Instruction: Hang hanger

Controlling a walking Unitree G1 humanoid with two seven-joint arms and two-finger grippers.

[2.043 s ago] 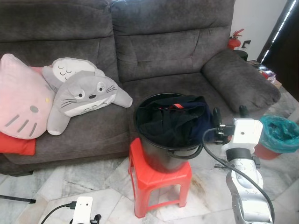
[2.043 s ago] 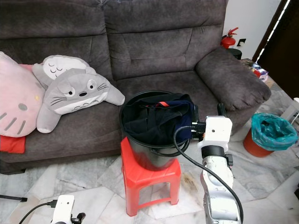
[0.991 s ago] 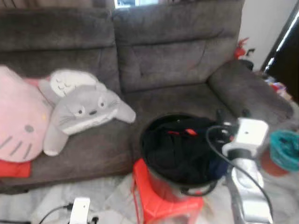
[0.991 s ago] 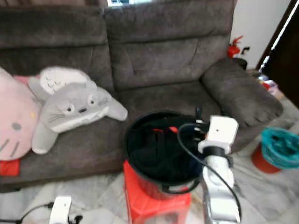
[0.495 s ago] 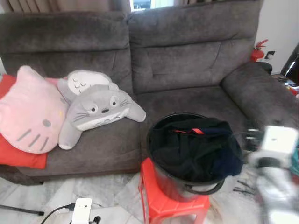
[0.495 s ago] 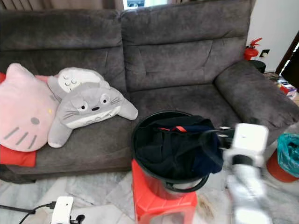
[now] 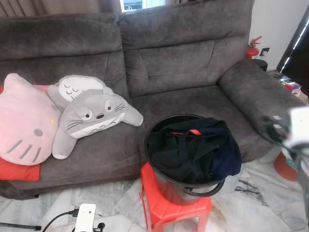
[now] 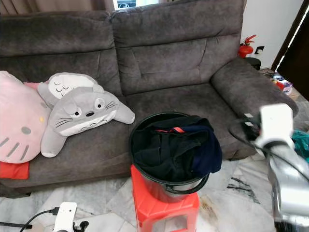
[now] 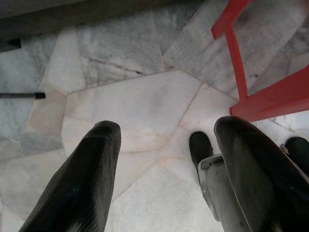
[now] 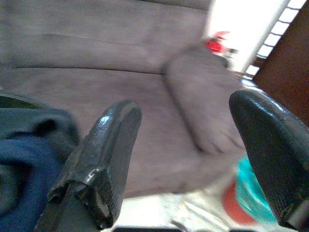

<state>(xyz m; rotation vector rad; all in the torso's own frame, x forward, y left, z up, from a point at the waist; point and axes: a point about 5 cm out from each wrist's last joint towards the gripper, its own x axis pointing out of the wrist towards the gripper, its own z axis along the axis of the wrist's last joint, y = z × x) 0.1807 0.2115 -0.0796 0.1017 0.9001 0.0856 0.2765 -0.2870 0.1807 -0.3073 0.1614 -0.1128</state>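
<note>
Task not begun: no hanger held. Right gripper [image 10: 186, 159] jaws apart, empty, right of the clothes bucket [image 8: 169, 159]; left gripper [image 9: 164, 174] likewise apart.

A black bucket [image 7: 193, 186] heaped with dark clothes [image 7: 193, 152] stands on a red stool [image 7: 171, 208] directly before me, blocking the middle of the marble floor [image 7: 241, 203]. Behind it, the grey sofa [image 7: 183, 63] closes off the way forward. Plush toys [image 7: 91, 113] crowd the sofa seat's left end; the seat near the right armrest lies bare. My right fingers [image 10: 106, 159] hang spread above that armrest side. My left fingers [image 9: 82, 179] hang spread over open floor beside the stool's leg.
</note>
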